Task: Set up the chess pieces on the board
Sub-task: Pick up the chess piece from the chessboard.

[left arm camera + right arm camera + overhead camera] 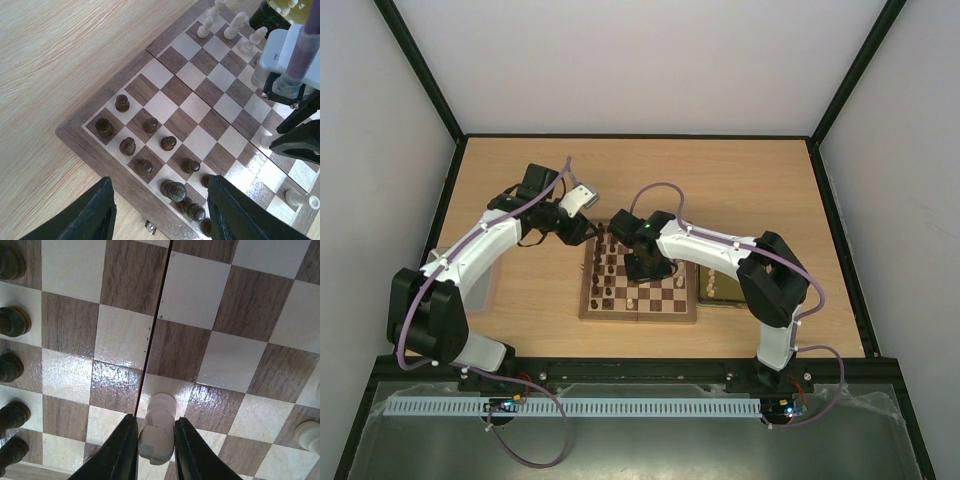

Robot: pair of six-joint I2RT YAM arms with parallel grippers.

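The board (665,302) lies between the two arms. Dark chess pieces (173,190) stand in two rows along its left side, and cream pieces (235,25) stand along the right side. My left gripper (161,187) hangs open by the board's far-left corner and holds nothing. My right gripper (156,422) is shut on a cream piece (159,432). That piece is over a light square beside the fold seam, with a black finger against each side. More dark pieces (12,322) line the left edge of the right wrist view, and another cream piece (307,432) stands at its right.
A yellow translucent tray (718,290) sits against the board's right edge, under the right arm. In the left wrist view the right arm's wrist and cable (295,60) hang over the board. Bare wooden table (740,190) surrounds the board, and black frame posts stand at the corners.
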